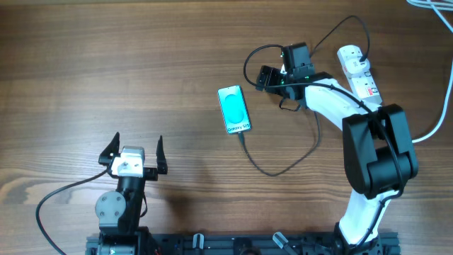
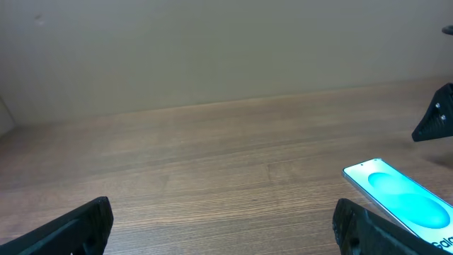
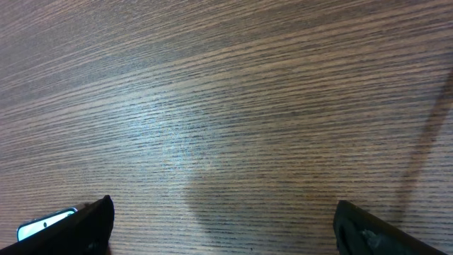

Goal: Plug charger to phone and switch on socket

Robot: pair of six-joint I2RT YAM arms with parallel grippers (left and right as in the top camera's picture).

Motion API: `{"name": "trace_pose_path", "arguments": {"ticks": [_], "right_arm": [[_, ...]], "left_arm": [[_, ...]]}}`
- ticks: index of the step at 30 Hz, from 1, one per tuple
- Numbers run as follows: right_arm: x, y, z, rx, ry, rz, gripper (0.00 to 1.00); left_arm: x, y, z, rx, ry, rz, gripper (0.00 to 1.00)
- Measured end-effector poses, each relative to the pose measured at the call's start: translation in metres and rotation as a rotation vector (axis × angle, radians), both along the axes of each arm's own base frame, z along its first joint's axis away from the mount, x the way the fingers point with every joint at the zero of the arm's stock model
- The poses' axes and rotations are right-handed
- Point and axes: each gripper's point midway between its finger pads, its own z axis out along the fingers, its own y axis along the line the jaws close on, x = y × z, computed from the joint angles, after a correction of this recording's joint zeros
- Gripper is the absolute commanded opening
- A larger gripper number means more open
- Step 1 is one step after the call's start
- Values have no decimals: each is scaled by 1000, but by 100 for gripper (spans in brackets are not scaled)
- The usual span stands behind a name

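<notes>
Soft, even light fills the sharp overhead view, with faint shadows on the desk point(image 1: 141, 71). The right wrist view shows a pale sheen on the wood. The left wrist view is dimmer and softer; the phone point(image 2: 403, 195) glows.

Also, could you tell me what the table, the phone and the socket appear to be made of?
The table looks like wood or wood-look laminate: brown grain lines, soft matte sheen. The phone seems glass-fronted: its turquoise screen is smooth and glossy. The socket looks like white moulded plastic, smooth and evenly coloured.
</notes>
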Motion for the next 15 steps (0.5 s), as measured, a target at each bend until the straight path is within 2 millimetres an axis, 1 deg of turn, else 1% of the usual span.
{"name": "trace_pose_path", "arguments": {"ticks": [8,10,11,12,14,15], "right_arm": [[0,0,0,0,0,0,100],[-1,3,1,-3,-1,6,99],[-3,8,3,-3,-6,15,100],[-6,17,13,2,-25,36,100],[-11,38,48,24,-95,79,100],[-13,47,71,40,-141,99,100]], "left_arm": [[0,0,0,0,0,0,100],[0,0,0,0,0,1,100],[0,1,0,1,0,3,100],[0,1,0,0,0,3,100],[0,1,0,1,0,3,100],[0,1,0,0,0,3,100]]}}
